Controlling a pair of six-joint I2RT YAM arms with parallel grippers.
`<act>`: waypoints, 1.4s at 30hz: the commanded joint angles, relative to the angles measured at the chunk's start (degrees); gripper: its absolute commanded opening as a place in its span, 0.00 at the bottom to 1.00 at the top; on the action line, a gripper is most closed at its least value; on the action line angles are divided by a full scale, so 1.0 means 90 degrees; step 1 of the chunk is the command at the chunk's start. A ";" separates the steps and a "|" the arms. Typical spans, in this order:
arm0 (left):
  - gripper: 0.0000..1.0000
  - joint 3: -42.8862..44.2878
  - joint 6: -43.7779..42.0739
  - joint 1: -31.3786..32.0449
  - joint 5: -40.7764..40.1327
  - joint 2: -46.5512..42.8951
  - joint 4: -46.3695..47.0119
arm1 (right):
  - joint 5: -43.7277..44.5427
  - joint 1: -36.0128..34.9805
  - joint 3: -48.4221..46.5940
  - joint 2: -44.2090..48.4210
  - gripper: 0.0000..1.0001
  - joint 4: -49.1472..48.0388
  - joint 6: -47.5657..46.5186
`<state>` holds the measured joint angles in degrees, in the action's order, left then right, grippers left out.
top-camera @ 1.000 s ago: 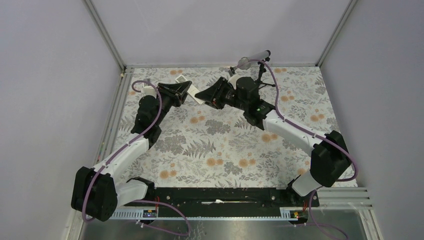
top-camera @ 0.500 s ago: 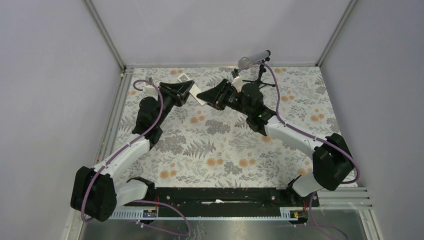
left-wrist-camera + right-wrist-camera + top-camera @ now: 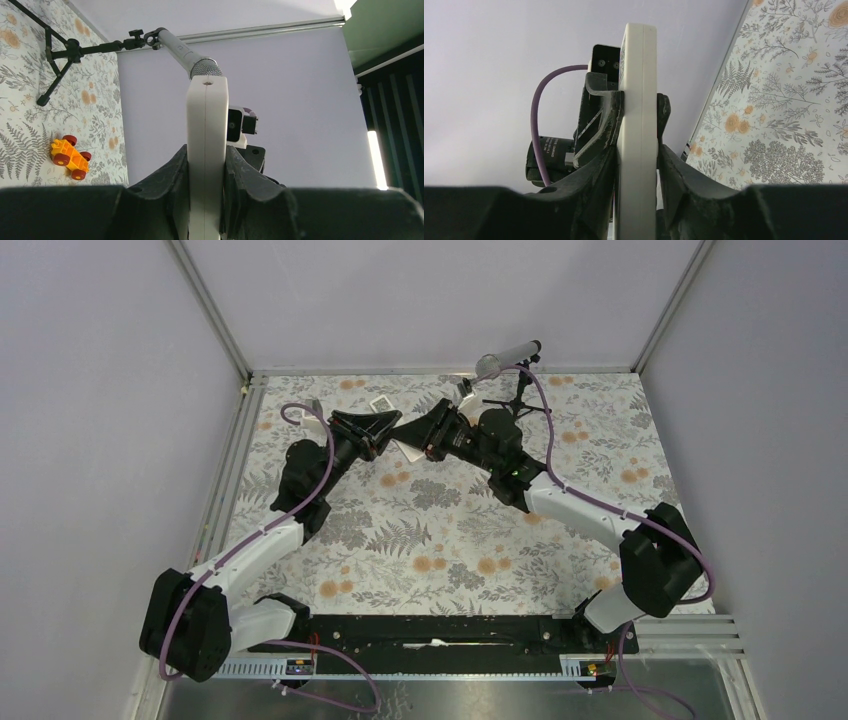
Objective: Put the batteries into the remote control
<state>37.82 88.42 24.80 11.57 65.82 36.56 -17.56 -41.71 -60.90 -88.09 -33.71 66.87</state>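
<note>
The remote control (image 3: pixel 405 448), a slim white bar, is held in the air over the far middle of the table, where both grippers meet. My left gripper (image 3: pixel 386 430) is shut on it. In the left wrist view both fingers press its sides (image 3: pixel 206 150) and the remote control (image 3: pixel 206 115) stands edge-on. My right gripper (image 3: pixel 412 432) reaches from the other side. In the right wrist view its jaws (image 3: pixel 637 150) stand around the remote control (image 3: pixel 640 60) with a thin gap on the right side. The batteries are out of view.
The white far end of the remote control shows behind the grippers. A microphone on a black tripod (image 3: pixel 515 390) stands at the far edge. An orange toy car (image 3: pixel 70 159) with red wheels sits on the mat. Metal frame rails border the table.
The left arm moved slightly toward the right gripper at the remote. The right gripper stayed nearly in place and its jaws widened slightly. The left grip stayed shut.
</note>
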 commanded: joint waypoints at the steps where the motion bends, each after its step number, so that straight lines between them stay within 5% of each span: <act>1: 0.00 0.0174 0.0294 0.0731 0.2138 -0.0236 0.1027 | 0.0782 -0.0084 -0.0066 -0.0227 0.48 0.0431 -0.0532; 7: 0.00 0.0020 -0.0221 0.0062 0.2736 -0.0171 0.0602 | -0.0075 0.0029 -0.0294 0.0422 0.86 0.1271 -0.1615; 15: 0.00 0.0051 -0.0898 -0.0333 0.4034 -0.0199 0.0427 | -0.2159 0.0410 -0.0131 0.1130 0.99 0.1462 -0.2367; 21: 0.00 0.0444 -0.1834 -0.0338 0.4302 -0.0309 -0.0608 | -0.3286 0.0415 0.0183 0.1299 0.88 0.0807 -0.2151; 27: 0.00 0.0427 -0.1595 -0.0334 0.4184 -0.0317 -0.0290 | -0.3554 0.0414 0.0658 0.1309 0.69 0.0446 -0.1773; 32: 0.00 0.0276 -0.1364 -0.0335 0.3832 -0.0416 0.0077 | -0.3525 0.0407 0.1172 0.1485 0.72 0.0063 -0.1689; 38: 0.00 0.0115 -0.1138 -0.0333 0.3494 -0.0509 0.0370 | -0.3092 0.0406 0.1359 0.1514 0.51 0.0036 -0.1706; 42: 0.00 0.0023 -0.1133 -0.0333 0.3442 -0.0571 0.0322 | -0.2845 0.0404 0.1470 0.1424 0.51 -0.0413 -0.1423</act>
<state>38.35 76.69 21.89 44.27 63.05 33.69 -45.95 -38.09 -48.88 -75.61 -31.81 52.27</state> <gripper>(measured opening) 0.254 0.488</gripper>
